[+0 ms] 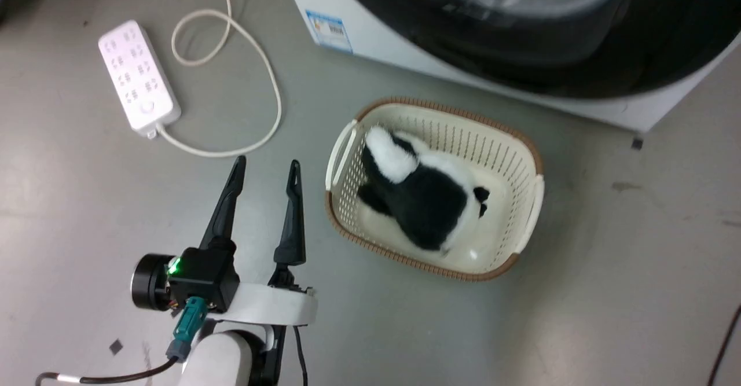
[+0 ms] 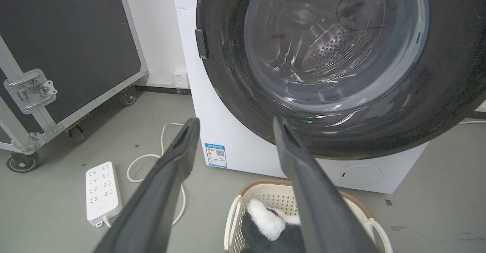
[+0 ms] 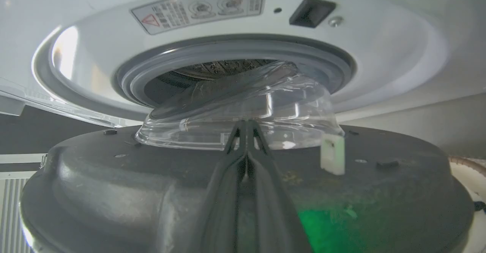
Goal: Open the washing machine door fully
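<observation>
**A:** Grey floor [image 1: 69, 212], scuffed. The washing machine [image 2: 235, 146] is at the far side. Its washing machine door [image 2: 448, 93] is ajar, only part-way out, with a gap behind it. I can't make out the hinge.

**B:** Grippers?

**A:** The right gripper [image 3: 246, 126] is pressed together, inside the gap. Its tips seem to rest on the door's dark inner face, just beside the glass bowl [image 3: 243, 105]. The left gripper [image 1: 267, 163] is spread and empty, near, left of the basket [image 1: 446, 107].

**B:** What could go wrong?

**A:** Closed tips on a smooth face have no hold. As the door swings they could slide onto the bowl, or off it, and the door might stop short of fully open. The basket with its plush toy [image 1: 422, 201] sits just in front of the machine, so a low arm could knock it. The power strip [image 1: 136, 79] and cord [image 1: 272, 85] lie to the left, a snag risk if the base rolls.
</observation>
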Controlling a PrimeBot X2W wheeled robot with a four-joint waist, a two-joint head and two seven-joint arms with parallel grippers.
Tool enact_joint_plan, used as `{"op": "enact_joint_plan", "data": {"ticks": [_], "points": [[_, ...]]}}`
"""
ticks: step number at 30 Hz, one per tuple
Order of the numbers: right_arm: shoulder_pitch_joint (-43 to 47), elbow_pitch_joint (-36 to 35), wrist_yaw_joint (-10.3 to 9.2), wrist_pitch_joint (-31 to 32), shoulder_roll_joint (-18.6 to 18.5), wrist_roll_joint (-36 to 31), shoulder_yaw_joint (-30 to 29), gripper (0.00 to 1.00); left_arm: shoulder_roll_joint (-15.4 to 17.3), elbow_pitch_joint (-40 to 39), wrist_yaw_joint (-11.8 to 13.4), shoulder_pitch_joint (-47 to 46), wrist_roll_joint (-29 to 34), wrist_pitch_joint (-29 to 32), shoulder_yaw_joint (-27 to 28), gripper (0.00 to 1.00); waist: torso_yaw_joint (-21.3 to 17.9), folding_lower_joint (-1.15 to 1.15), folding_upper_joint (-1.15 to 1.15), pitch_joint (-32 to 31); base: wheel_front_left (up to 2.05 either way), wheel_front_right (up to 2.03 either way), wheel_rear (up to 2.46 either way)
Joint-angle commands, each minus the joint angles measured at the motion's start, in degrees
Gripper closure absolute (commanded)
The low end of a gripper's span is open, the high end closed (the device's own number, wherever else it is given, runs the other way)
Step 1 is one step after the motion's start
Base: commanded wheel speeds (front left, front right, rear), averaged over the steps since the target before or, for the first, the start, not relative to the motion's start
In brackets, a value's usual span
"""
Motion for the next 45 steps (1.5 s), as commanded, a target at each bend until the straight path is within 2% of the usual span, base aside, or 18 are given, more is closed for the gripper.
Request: {"op": "enact_joint_plan", "data": {"ticks": [1,6,12,21,27,33,38,42,45], "points": [[3.3,-0.3,0.06,1.3,1.6,0.7,0.3,1.00,0.1,0.2,0.0,1.0,0.5,-0.3,0.3,0.00,-0.7,0.00,0.00,-2.8,0.00,0.00,0.00],[11.6,-3.9,0.06,4.8,2.7,3.3,2.3,1.00,0.1,1.1,-0.7,3.1,1.2,-0.3,0.8,0.00,-1.5,0.00,0.00,-7.5,0.00,0.00,0.00],[17.7,-1.2,0.06,6.8,2.8,10.2,7.5,1.00,0.1,1.9,-1.3,5.1,1.6,-0.3,1.2,0.00,-1.6,0.00,0.00,-11.5,0.00,0.00,0.00],[24.6,5.0,0.06,4.4,2.8,27.1,24.8,1.00,0.1,2.5,-1.7,7.4,1.9,-0.3,0.9,0.00,-1.3,0.00,0.00,-15.2,0.00,0.00,0.00],[29.9,5.8,0.06,2.8,2.8,40.1,38.4,1.00,0.1,3.2,-2.4,9.0,2.3,-0.3,0.8,0.00,-0.4,0.00,0.00,-17.5,0.00,0.00,0.00],[38.3,0.7,0.06,-0.2,2.8,55.7,55.3,1.00,0.1,4.3,-3.1,11.4,2.5,-0.3,0.6,0.00,0.1,0.00,0.00,-19.9,0.00,0.00,0.00],[45.1,-6.6,0.06,-6.3,2.8,65.4,68.9,1.00,0.2,4.6,-3.4,13.0,2.6,-0.3,0.7,0.00,0.2,0.00,0.00,-20.9,0.00,0.00,0.00],[47.6,-10.3,0.06,-11.4,2.8,68.7,75.3,1.00,0.2,4.6,-3.6,13.4,2.6,-0.3,0.9,0.00,0.1,0.00,0.00,-21.0,0.00,0.00,0.00],[48.2,-11.1,0.06,-15.9,2.8,68.2,76.3,0.97,0.3,4.6,-3.7,13.5,2.5,-0.3,1.3,0.00,-0.1,0.00,0.00,-21.3,0.00,0.00,0.00]]}}
